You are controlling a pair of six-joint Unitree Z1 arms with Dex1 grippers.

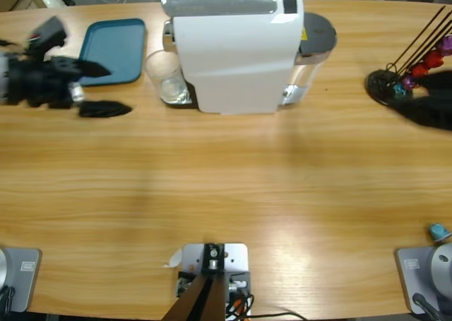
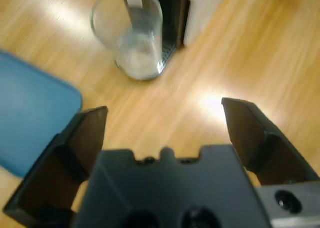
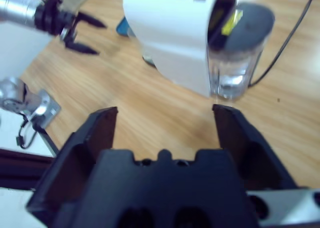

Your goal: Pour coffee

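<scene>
A clear drinking glass (image 1: pixel 166 77) stands near the far edge of the desk (image 1: pixel 226 187), left of the middle, tucked against the left side of the white coffee machine (image 1: pixel 236 53) and just right of the blue tray (image 1: pixel 113 51). In its bottom lies the coffee (image 2: pixel 139 57), a thin, pale, slightly yellowish translucent layer; the rest of the glass is empty and shows the wood through it. The glass is likely light, rigid, smooth and breakable, so a moderate squeeze across the straight wall about mid-height should suit it, kept upright until the pour. The left gripper (image 2: pixel 165 120) hovers near the left edge with jaws spread wide and nothing between them, pointed at the glass but apart from it. The right gripper (image 3: pixel 165 119), at the right edge beside the capsule stand (image 1: pixel 413 63), is likewise wide open and empty.
</scene>
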